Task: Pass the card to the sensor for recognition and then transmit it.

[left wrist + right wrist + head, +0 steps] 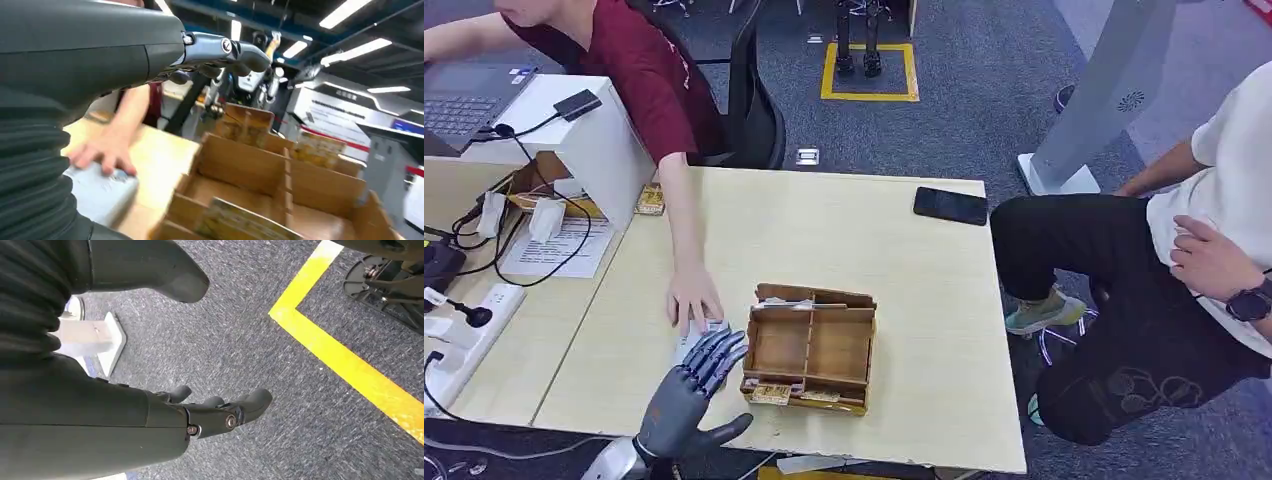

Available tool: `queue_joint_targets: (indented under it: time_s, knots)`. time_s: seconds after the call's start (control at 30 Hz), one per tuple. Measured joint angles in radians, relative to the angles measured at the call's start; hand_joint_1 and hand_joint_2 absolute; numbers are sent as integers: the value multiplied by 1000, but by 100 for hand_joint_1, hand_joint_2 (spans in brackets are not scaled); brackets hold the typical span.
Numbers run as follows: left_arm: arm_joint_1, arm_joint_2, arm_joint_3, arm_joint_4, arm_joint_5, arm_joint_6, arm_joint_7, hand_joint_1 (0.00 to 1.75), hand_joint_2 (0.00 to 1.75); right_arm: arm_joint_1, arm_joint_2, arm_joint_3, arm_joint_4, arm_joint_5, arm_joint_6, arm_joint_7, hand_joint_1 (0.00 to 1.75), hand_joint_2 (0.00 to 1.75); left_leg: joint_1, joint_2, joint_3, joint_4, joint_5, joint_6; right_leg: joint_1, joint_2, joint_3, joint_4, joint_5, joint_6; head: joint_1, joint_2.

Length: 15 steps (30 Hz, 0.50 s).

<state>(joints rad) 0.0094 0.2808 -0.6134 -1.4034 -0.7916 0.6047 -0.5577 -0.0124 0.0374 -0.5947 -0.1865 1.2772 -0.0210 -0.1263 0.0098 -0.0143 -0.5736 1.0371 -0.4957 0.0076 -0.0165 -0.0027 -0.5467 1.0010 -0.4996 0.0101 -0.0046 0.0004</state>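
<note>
The light wooden table (904, 250) spans the head view, its far edge facing blue-grey carpet and its right edge facing a seated person in black trousers (1124, 300). Near the front edge sits an open wooden organizer box (810, 348), its long axis running left to right across the table, split into compartments by thin dividers. Cards (771, 393) with printed labels stand on edge in the narrow front slot nearest the robot, their long sides running along the box front; in the left wrist view one such card (240, 220) leans in that slot, blurred. Another slim slot at the back of the box holds something pale that cannot be made out.

Just left of the box lies a pale, flat sensor device (696, 340), and a person in a dark red shirt presses a hand (692, 297) on it. The robot's left hand (694, 385) hovers between that device and the box's left wall, fingers stretched out and spread, thumb out to the side, holding nothing. The right hand (220, 410) hangs over carpet beside a yellow floor line (350, 370), fingers loosely curled, empty.

A black phone (951, 205) lies near the far right corner. Bare tabletop stretches right of the box and behind it.
</note>
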Motion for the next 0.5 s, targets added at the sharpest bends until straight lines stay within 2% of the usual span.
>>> queue_joint_targets:
  time_s: [0.13, 0.5]
  knots:
    - [-5, -15, -26, 1, 15, -28, -11, 0, 175, 0, 0, 0, 0, 0, 0, 0, 0, 175, 0, 0, 0, 0, 0, 0, 0, 0, 0, 0, 0, 0, 0, 0]
    - [-18, -26, -52, 10, 46, -52, -26, 0, 175, 0, 0, 0, 0, 10, 1, 0, 0, 175, 0, 0, 0, 0, 0, 0, 0, 0, 0, 0, 0, 0, 0, 0]
